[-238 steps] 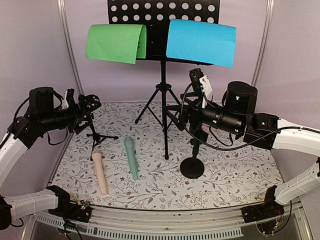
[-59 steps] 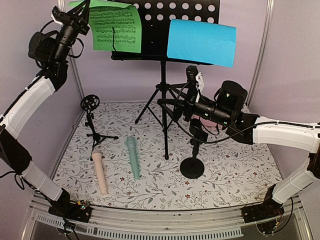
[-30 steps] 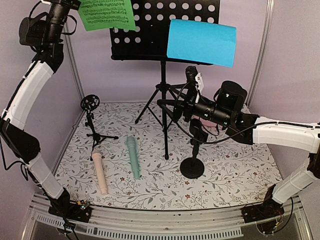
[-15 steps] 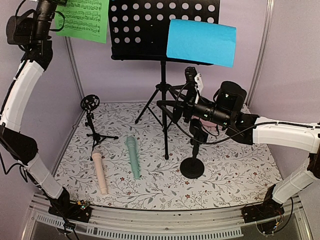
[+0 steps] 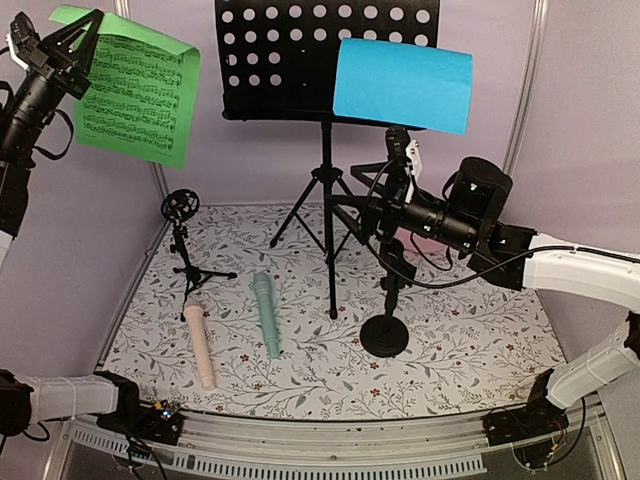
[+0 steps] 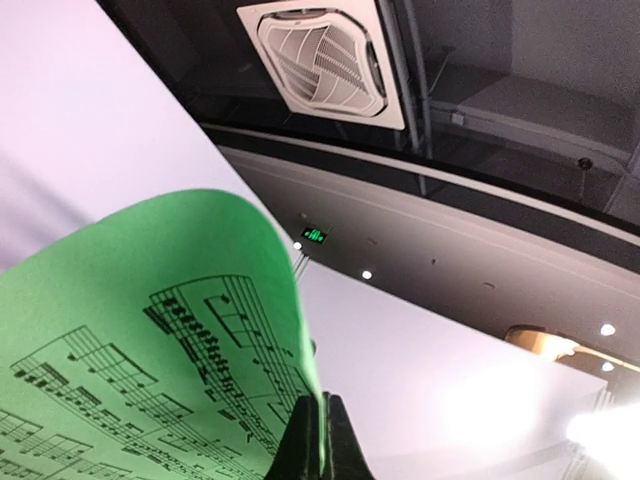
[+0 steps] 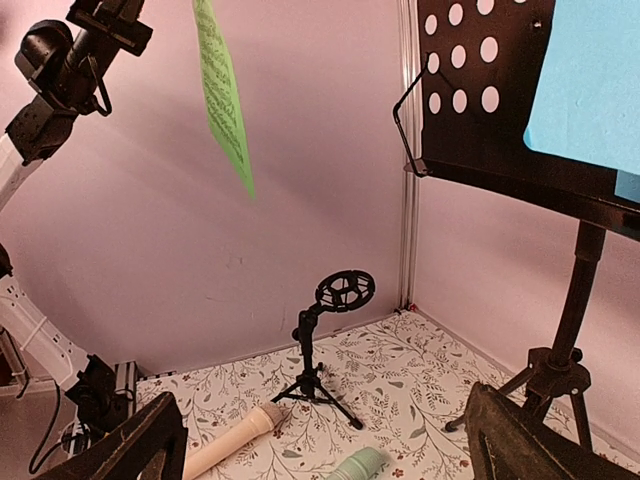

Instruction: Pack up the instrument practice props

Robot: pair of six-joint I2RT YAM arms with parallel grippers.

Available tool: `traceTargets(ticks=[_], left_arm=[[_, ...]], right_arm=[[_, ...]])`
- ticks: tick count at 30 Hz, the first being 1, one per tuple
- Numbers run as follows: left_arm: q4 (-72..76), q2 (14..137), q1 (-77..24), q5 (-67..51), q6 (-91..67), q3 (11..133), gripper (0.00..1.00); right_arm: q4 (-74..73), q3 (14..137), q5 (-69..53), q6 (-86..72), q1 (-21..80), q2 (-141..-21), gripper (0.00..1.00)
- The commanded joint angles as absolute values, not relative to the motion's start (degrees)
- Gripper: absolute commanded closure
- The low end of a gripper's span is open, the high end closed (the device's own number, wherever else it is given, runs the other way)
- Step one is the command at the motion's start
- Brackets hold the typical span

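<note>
The green music sheet (image 5: 135,95) hangs in the air at the upper left, off the rack, with my left gripper (image 5: 75,30) shut on its top edge; the left wrist view shows the fingertips (image 6: 322,420) pinching the paper (image 6: 150,350). The blue sheet (image 5: 402,83) still drapes over the black perforated music rack (image 5: 290,60) on its tripod legs (image 5: 325,210). A mint microphone (image 5: 265,315) and a pink one (image 5: 200,345) lie on the mat. One small tripod mic support (image 5: 185,245) stands at the left, and a round-based one (image 5: 386,330) below my open, empty right gripper (image 5: 362,222).
A floral mat (image 5: 460,340) covers the floor, enclosed by lilac walls with metal corner posts (image 5: 150,150). In the right wrist view the left arm (image 7: 70,60) reaches high at the left and the rack's lip (image 7: 410,130) juts out at the right.
My left arm has swung the green sheet further left, well away from the rack. The right arm has shifted slightly.
</note>
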State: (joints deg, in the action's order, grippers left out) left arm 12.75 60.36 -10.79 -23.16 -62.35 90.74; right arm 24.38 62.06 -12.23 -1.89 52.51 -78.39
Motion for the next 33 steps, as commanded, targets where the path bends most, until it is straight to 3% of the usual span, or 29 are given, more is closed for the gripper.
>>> traceTargets(ticks=[1, 15, 22, 33], left_arm=[[-2.5, 59.0, -10.1, -27.7, -54.6, 88.6, 1.0], [-36.3, 62.5, -10.6, -39.9, -44.4, 93.0, 1.0], [-45.0, 60.1, -16.4, -32.4, -45.1, 90.2, 1.0], [-64.3, 62.5, -21.4, -29.5, -43.8, 96.2, 1.0]], right_arm=[[21.8, 60.0, -12.6, -2.8, 53.0, -75.7, 0.01], [13.8, 56.0, -25.3, -8.2, 53.1, -69.9, 0.01], [12.8, 50.4, -23.9, -10.9, 53.1, -64.3, 0.01], [11.1, 46.8, -20.3, -10.7, 53.1, -58.6, 0.01]])
